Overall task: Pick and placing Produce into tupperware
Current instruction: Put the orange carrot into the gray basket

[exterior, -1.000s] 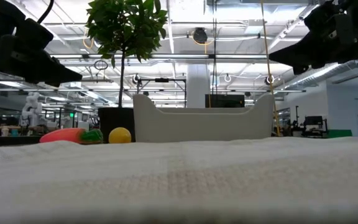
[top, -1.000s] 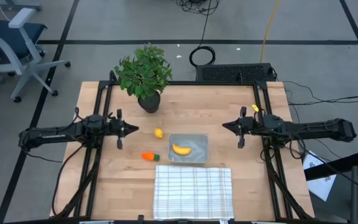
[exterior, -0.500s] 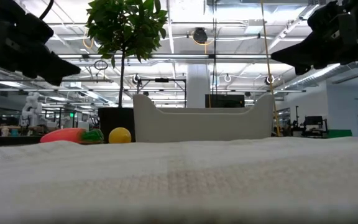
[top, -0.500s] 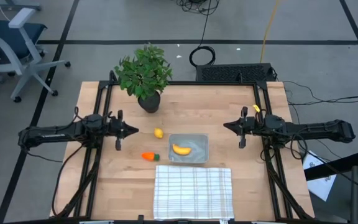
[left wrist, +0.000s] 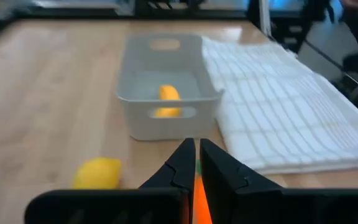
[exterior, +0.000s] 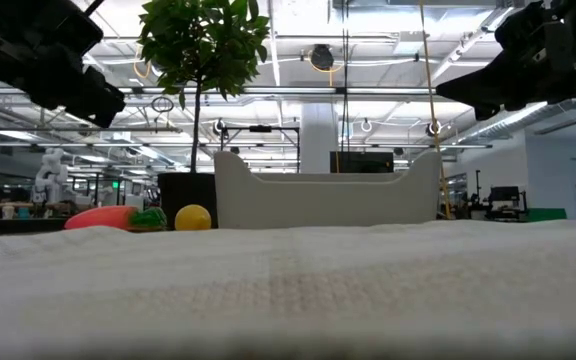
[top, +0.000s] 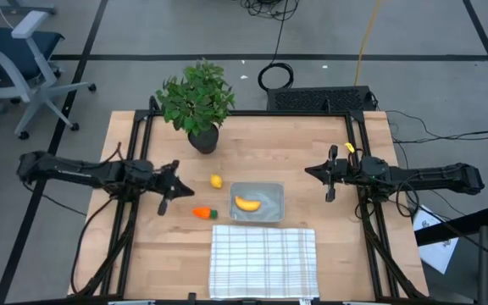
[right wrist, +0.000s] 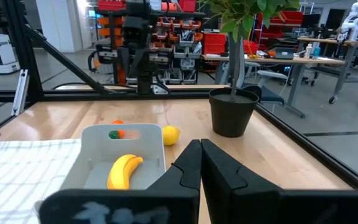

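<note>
The yellow banana (top: 246, 202) lies inside the clear tupperware (top: 267, 191), on its floor. The yellow lemon (top: 216, 180) rests on the wood just left of the tupperware, and the orange carrot (top: 201, 213) with its green top lies nearer the near edge. My left gripper (top: 174, 175) hovers shut above the table, left of the lemon and just beyond the carrot; in its wrist view the carrot (left wrist: 194, 200) shows below the fingers. My right gripper (top: 309, 172) waits shut in the air, right of the tupperware.
A potted plant (top: 196, 102) stands at the far left of the table. A white checked cloth (top: 263, 260) lies at the near edge, right below the tupperware. Bare wood stretches between the tupperware and the right gripper. Black frame rails run along both sides.
My left gripper has swung toward the near edge and a little right, closer to the carrot, and now points slanting instead of straight across. The right arm and the produce have stayed where they were.
</note>
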### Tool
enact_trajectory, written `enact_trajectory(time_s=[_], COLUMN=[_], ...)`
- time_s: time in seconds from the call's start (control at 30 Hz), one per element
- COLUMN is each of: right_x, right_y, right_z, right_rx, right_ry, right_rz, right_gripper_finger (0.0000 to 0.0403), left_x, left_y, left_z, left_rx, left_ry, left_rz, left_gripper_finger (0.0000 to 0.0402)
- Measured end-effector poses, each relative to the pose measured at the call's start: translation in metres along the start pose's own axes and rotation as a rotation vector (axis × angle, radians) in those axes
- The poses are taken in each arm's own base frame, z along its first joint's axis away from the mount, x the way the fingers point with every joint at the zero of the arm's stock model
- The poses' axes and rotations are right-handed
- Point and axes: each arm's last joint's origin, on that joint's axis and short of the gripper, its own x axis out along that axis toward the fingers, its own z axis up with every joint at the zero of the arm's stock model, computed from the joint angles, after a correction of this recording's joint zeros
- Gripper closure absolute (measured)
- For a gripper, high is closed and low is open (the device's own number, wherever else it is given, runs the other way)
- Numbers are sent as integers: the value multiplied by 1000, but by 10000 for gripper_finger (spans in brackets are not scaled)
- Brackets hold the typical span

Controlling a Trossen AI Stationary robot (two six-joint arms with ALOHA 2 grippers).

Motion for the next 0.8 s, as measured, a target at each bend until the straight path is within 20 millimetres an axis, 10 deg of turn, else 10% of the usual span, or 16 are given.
enact_trajectory(time_s=[0.8], right_x=[0], right_y=[0], right_z=[0], right_rx=[0], right_ry=[0], right_rz=[-1], right_gripper_finger=[403], left_x=[40], left_y=[-14], left_z=[50], left_rx=[-20], left_ry=[469], left_rz=[30], left_gripper_finger=[376])
